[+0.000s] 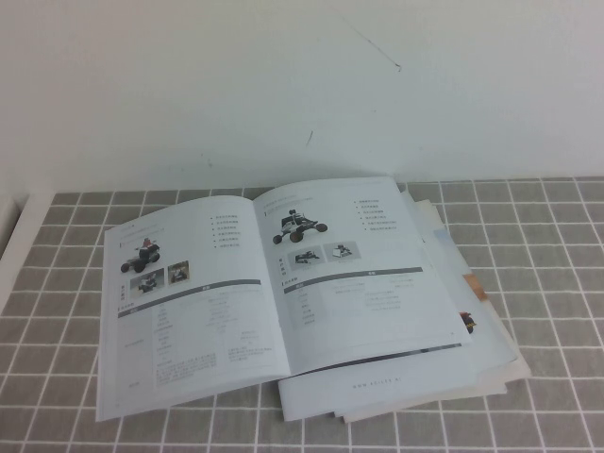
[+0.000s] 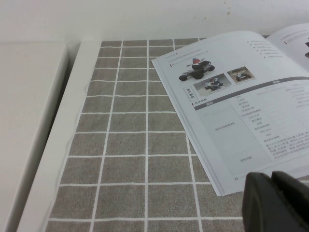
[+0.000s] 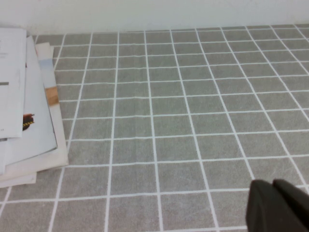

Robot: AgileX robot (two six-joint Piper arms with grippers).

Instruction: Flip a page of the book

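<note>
The book (image 1: 283,283) lies open on the grey checked cloth. Its right leaf is the page (image 1: 359,274), lying flat, showing a black wheeled buggy photo, a dark bar and a table. The left leaf (image 1: 189,302) shows a red-and-black small vehicle; it also shows in the left wrist view (image 2: 241,96). Neither gripper shows in the high view. My left gripper (image 2: 271,178) is shut and empty, just off the near corner of the left leaf. My right gripper (image 3: 273,184) is shut and empty over bare cloth, well away from the book's right edge (image 3: 9,72).
A messy pile of loose white sheets (image 1: 472,311) with orange-edged pictures lies under the book and sticks out on its right (image 3: 43,140). A white wall stands behind. A white ledge (image 2: 29,121) borders the cloth on the left.
</note>
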